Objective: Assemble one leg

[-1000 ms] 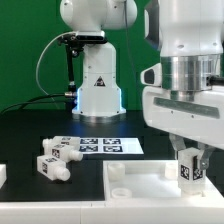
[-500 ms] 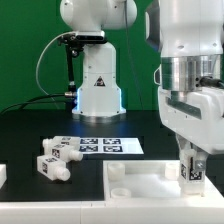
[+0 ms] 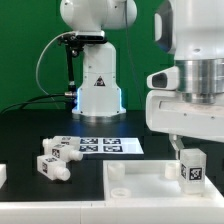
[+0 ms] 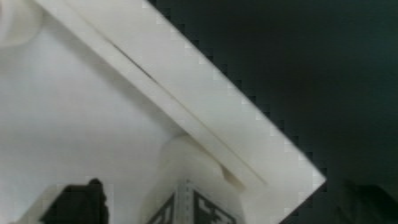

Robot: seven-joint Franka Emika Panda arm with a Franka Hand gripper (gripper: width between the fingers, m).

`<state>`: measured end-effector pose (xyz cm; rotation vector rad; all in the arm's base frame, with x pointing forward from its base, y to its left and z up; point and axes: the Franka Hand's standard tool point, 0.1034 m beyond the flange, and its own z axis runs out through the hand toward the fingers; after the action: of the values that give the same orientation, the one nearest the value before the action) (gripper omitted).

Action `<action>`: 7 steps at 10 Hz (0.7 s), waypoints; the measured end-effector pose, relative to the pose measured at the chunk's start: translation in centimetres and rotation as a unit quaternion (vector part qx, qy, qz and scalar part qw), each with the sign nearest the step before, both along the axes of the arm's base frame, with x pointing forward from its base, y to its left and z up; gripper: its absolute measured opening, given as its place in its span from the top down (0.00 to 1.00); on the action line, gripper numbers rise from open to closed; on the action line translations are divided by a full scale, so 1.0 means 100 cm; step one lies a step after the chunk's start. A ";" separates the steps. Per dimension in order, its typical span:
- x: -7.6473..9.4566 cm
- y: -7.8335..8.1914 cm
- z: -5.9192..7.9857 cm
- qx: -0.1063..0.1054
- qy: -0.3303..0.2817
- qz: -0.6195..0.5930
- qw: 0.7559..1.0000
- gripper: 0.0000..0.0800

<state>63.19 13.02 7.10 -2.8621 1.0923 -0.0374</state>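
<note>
1. I am seeing the pincer (image 3: 190, 160) hanging over the white square panel (image 3: 150, 187), at the panel's corner toward the exterior view's right, and it has let go of the leg (image 3: 190, 166), which is standing upright, tag facing the camera.
2. The leg's lower end is sitting down at the panel's corner, but I cannot tell whether it is touching it or seated in a socket.
3. The panel's raised rim is running along its far edge, with a small round socket post (image 3: 119, 173) at the corner toward the exterior view's left; the middle of the panel is lying bare.
4. Beyond the panel's far edge, the marker board (image 3: 105, 145) is lying flat on the dark surface (image 3: 20, 135), apart from the panel.
5. Off the panel's corner toward the exterior view's left, three more white pegs (image 3: 55, 155) are lying clustered, just beside the marker board's end.
6. The wrist view is giving me what the exterior view is not: the panel's rim (image 4: 178, 85) running diagonally as a raised strip, dark surface directly beyond it, and the leg's lower end close against that rim.
7. The wrist view is blurred, so I cannot read the fingertips there.
</note>
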 end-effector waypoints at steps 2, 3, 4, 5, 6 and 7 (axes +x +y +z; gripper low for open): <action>0.001 -0.003 0.001 -0.015 -0.006 0.106 0.994 0.19; 0.005 -0.008 0.005 -0.032 -0.014 0.206 0.978 0.19; 0.007 -0.014 0.006 -0.038 -0.019 0.296 0.954 0.19; 0.009 -0.018 0.007 -0.043 -0.023 0.354 0.934 0.19; 0.011 -0.015 0.007 -0.048 -0.028 0.370 0.927 0.19; 0.011 -0.014 0.007 -0.046 -0.028 0.356 0.933 0.19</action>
<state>64.24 11.62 7.79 -3.1244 -0.0036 -0.1253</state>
